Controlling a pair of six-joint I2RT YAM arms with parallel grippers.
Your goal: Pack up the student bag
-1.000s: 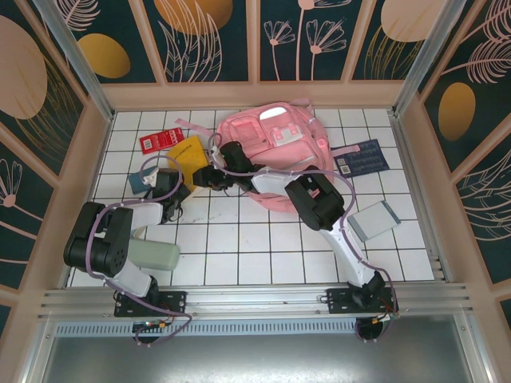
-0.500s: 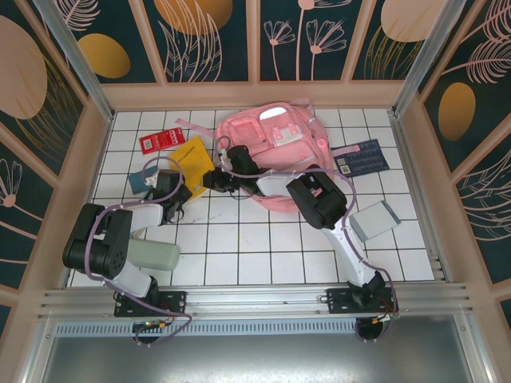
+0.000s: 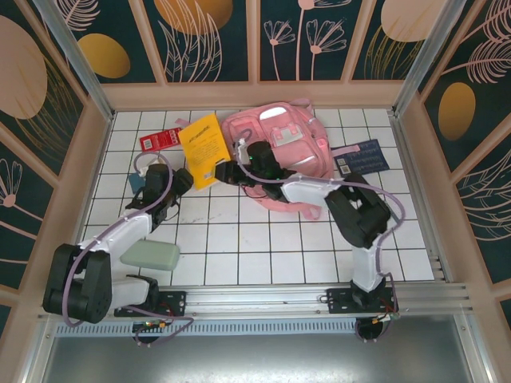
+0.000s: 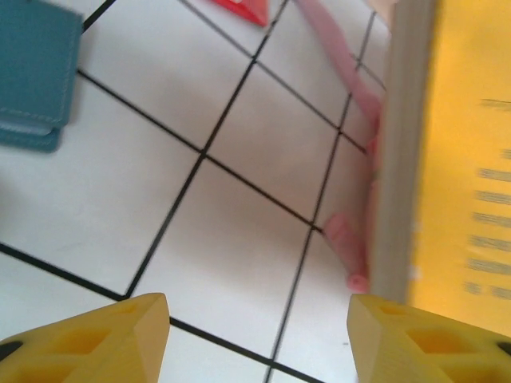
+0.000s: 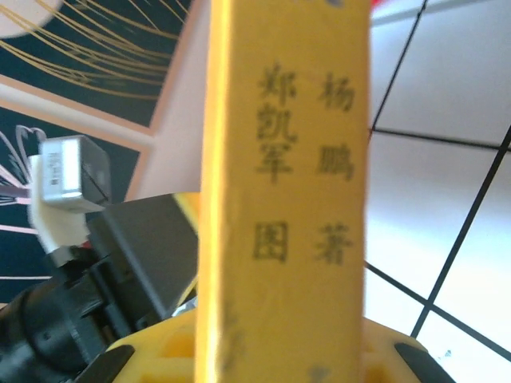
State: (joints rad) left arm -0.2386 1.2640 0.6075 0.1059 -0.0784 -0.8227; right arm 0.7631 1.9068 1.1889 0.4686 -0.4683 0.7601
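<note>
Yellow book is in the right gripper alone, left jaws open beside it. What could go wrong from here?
1. The right gripper pinches the yellow book at one edge; the wide book may swing or slip.
2. A pink strap lies along the book's edge and could snag.
3. No open compartment of the student bag is visible from above; the book might just shove the bag.

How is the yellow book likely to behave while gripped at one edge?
Probably fairly stiff: the yellow book shows a flat face while the right hand pinches its spine. It looks slim, so likely light. Held at one edge only, it may swing or twist.
</note>
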